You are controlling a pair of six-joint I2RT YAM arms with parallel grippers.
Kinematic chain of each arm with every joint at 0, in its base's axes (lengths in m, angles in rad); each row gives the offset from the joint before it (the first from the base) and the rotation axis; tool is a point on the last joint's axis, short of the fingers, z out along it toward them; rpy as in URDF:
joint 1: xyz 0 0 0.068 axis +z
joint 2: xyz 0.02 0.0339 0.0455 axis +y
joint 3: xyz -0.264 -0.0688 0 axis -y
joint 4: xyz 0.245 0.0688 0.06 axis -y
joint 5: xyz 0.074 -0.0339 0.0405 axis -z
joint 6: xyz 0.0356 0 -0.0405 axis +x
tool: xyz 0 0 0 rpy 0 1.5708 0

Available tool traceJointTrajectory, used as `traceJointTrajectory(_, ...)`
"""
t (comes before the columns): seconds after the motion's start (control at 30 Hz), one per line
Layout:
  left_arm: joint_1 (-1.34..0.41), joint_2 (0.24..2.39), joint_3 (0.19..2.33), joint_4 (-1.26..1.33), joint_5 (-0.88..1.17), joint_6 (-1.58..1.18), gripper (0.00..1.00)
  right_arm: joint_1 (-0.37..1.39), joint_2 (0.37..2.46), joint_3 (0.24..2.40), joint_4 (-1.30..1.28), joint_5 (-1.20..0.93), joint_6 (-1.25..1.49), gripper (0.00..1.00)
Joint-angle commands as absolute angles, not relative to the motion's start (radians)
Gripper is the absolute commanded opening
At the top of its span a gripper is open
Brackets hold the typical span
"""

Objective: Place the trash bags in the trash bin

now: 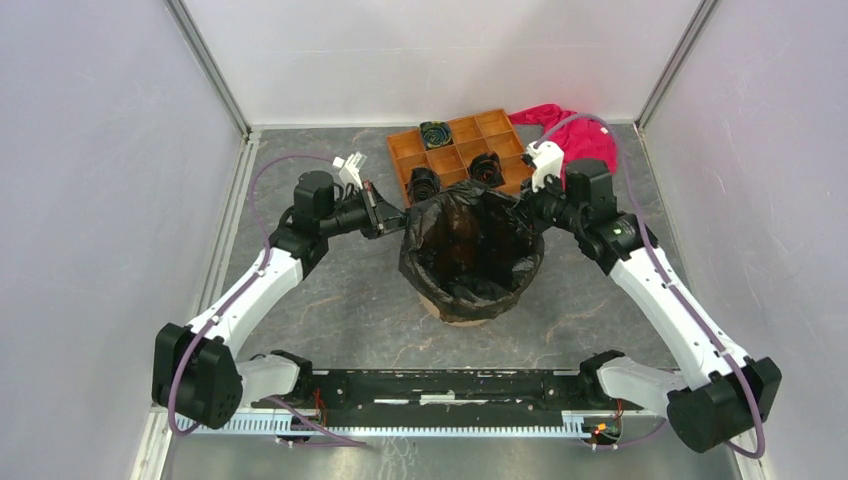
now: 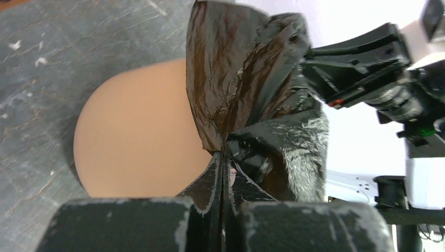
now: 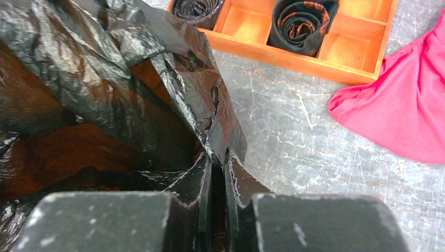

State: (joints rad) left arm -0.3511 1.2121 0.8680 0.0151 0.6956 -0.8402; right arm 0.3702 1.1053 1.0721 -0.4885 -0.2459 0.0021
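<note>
Top external: trash bag (image 1: 470,245) draped over trash bin (image 1: 462,314), between both grippers.
Left gripper (image 2: 223,157): clamped on bag's rim.
Right gripper (image 3: 218,157): clamped on opposite rim.

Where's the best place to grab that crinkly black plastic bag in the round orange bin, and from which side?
The crinkled black plastic trash bag is probably best pinched at its loose top edge, from outside the light-orange round plastic bin, at opposite sides. That thin film edge flares outward there; the left gripper and right gripper are shut on it.
</note>
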Motion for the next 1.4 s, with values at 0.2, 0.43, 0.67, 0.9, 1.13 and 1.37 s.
traceJointTrajectory(0.2,-0.212,1.131,0.926,-0.299,0.544,-0.652,0.05,0.408,1.16,1.132,-0.417,-0.164,-0.054,0.0)
traceJointTrajectory(0.43,-0.103,1.035,0.872,-0.333,0.596,-0.673,0.31,0.409,1.164,1.138,-0.443,-0.133,-0.072,0.04)
traceJointTrajectory(0.67,-0.091,0.996,0.787,-0.002,0.821,-0.895,0.88,0.408,1.16,1.128,-0.448,-0.152,-0.07,0.08)
traceJointTrajectory(0.9,-0.153,1.108,0.759,0.299,0.825,-1.052,0.93,0.409,1.155,1.118,-0.436,-0.174,-0.06,0.09)
traceJointTrajectory(1.13,-0.201,1.187,0.729,0.181,0.657,-1.001,0.23,0.409,1.143,1.11,-0.437,-0.171,-0.058,0.09)
traceJointTrajectory(1.37,-0.299,1.202,0.598,0.234,0.6,-1.034,0.02,0.409,1.145,1.087,-0.385,-0.214,-0.019,0.07)
